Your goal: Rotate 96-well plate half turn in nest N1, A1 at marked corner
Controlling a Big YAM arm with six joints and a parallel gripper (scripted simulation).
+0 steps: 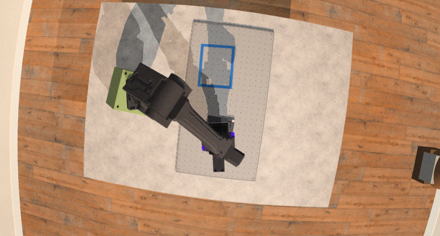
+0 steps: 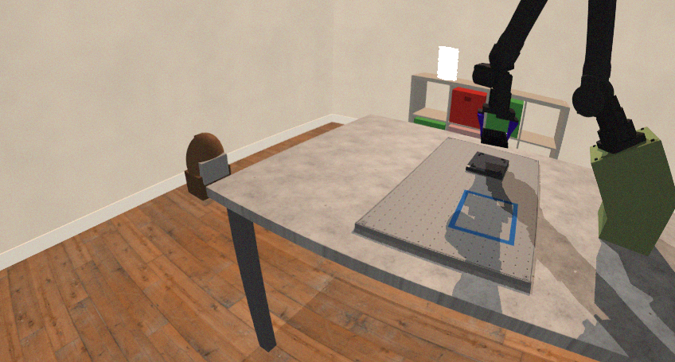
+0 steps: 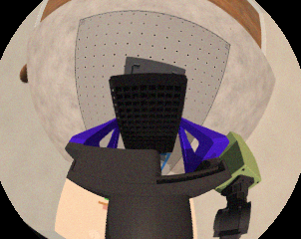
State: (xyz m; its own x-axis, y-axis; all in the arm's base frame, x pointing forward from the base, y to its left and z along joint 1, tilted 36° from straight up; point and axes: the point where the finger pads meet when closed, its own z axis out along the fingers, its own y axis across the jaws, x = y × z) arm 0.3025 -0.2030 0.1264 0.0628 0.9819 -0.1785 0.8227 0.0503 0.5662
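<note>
My gripper (image 2: 494,132) has blue fingers and hangs above the plate nest N1 (image 2: 487,164), a dark flat block at the far end of the perforated deck (image 2: 450,212). It is shut on the black 96-well plate (image 2: 494,138) and holds it clear of the nest. In the wrist view the plate (image 3: 150,110) fills the space between the fingers, with its grid of wells showing, and a grey part of the nest (image 3: 147,67) shows behind it. From above, the arm hides most of the plate, and only the nest's edge (image 1: 220,121) shows. I cannot see the cut corner.
The blue taped outline B1 (image 1: 216,66) lies on the deck, apart from the nest, and also shows in the side view (image 2: 482,216). The arm's green base (image 1: 119,88) stands beside the deck. A brown chair-like thing stands on the floor away from the table. A shelf (image 2: 487,105) stands behind.
</note>
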